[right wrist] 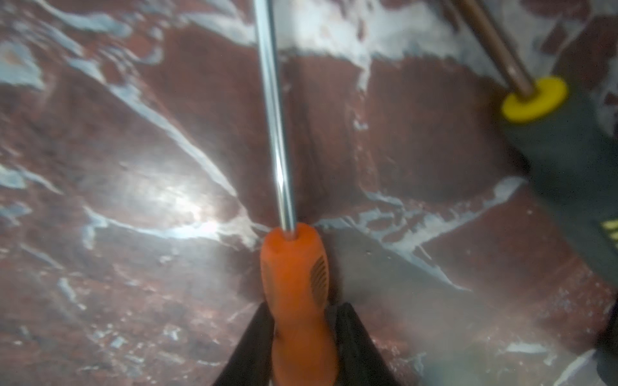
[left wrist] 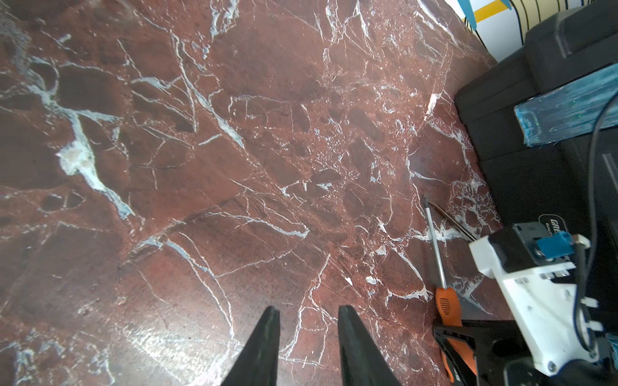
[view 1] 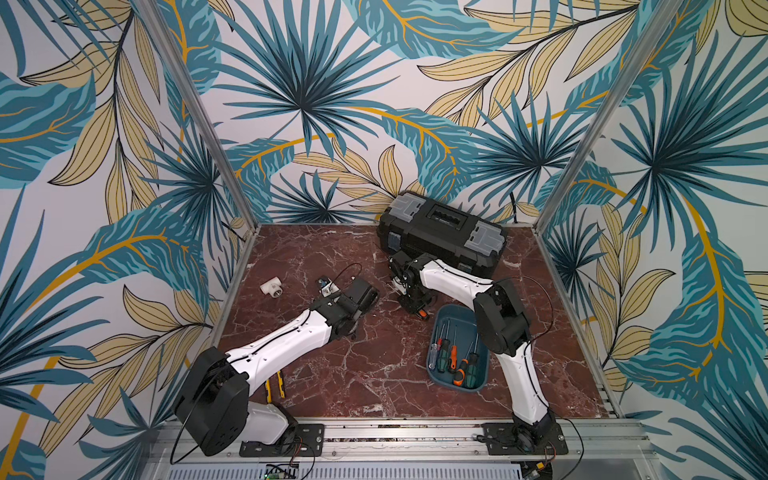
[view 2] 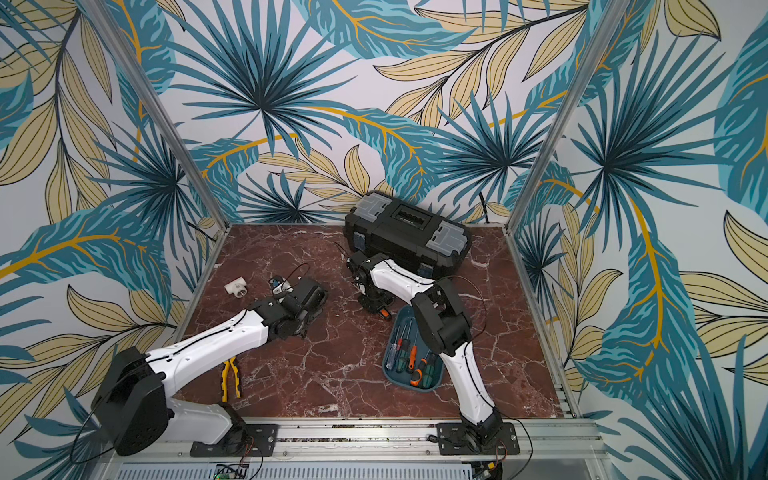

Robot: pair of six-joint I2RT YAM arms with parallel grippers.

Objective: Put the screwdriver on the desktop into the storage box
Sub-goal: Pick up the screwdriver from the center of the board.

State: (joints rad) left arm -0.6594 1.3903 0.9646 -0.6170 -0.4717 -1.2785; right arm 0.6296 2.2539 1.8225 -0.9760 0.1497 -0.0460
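An orange-handled screwdriver with a long steel shaft lies low along the red-brown marble desktop, in front of the toolbox. My right gripper is shut on its handle, one black finger on each side. In both top views only a bit of that orange handle shows under the right gripper. The teal storage box stands just nearer than it and holds several screwdrivers. My left gripper hovers over bare desktop to the left, fingers slightly apart, holding nothing.
A black toolbox with grey latches stands at the back. A second screwdriver with a dark handle and yellow collar lies beside the held one. A white pipe fitting sits at the left, and yellow pliers by the left arm.
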